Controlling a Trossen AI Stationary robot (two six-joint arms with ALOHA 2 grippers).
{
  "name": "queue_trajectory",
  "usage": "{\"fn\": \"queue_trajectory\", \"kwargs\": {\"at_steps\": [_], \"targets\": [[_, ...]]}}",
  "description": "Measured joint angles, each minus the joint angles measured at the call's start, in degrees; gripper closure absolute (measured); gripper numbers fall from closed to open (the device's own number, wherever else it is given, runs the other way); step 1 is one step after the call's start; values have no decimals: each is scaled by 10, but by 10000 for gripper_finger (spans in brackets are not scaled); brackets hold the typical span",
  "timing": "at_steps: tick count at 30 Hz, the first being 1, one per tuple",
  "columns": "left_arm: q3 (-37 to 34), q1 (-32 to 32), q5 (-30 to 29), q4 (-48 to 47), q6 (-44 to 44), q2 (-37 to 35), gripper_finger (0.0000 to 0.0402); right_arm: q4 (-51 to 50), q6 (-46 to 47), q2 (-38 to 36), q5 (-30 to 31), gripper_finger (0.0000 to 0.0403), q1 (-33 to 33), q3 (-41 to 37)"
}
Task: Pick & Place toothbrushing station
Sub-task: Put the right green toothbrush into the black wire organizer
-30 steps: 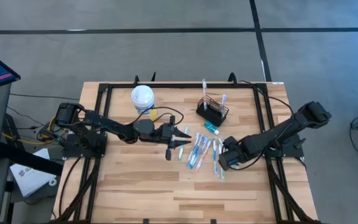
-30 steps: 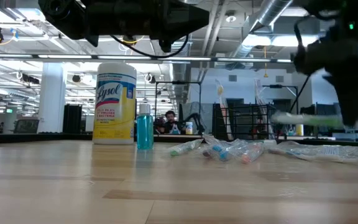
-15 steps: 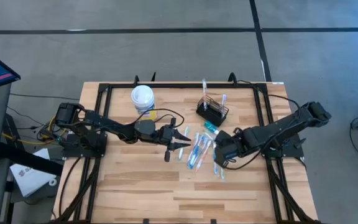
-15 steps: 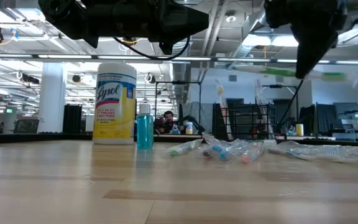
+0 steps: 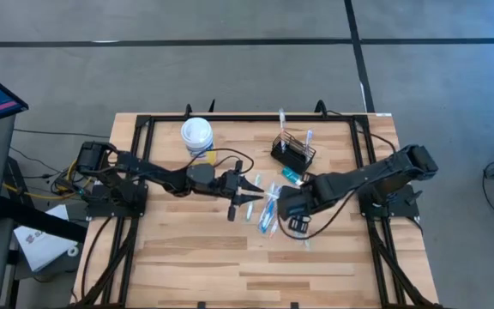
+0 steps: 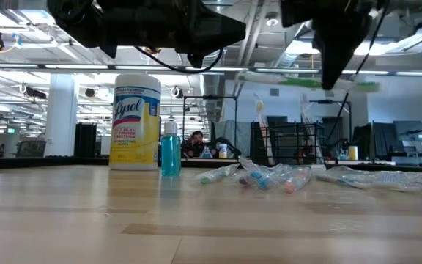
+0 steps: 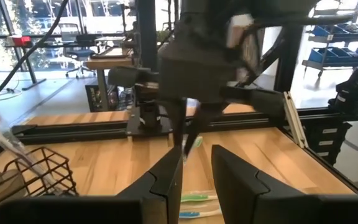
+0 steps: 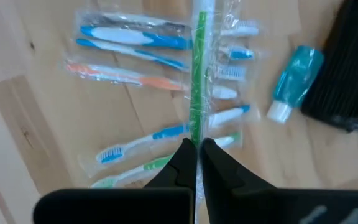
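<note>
1. The right gripper [image 5: 286, 206] had travelled further toward the table's middle than half a second before, and now hung above the scattered pile of clear-wrapped toothbrushes [image 5: 271, 204].
2. Its fingers were pinched together on a green-handled toothbrush in a clear wrapper [image 8: 199, 68], lifted clear of the wood; in the low view that brush [image 6: 310, 81] lay level in the air, further left than earlier.
3. The left gripper [image 5: 249, 190] had kept its place just beside the pile, its fingers [image 7: 166, 177] spread apart and empty.
4. The small black wire-mesh rectangular caddy [image 5: 293, 151] stood unmoved toward the table's far edge, behind the pile, with toothbrushes upright in it.
5. A small teal bottle with a white cap [image 8: 294, 84] lay just beside the caddy.
6. The white-lidded yellow wipes canister [image 5: 196, 135] remained at the far left.
</note>
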Motion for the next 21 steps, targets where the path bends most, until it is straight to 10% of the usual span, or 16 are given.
{"fn": "queue_trajectory", "kwargs": {"at_steps": [21], "targets": [[0,19,64,-36,-104,0,320,-210,-181,186,70,403,11,270]]}}
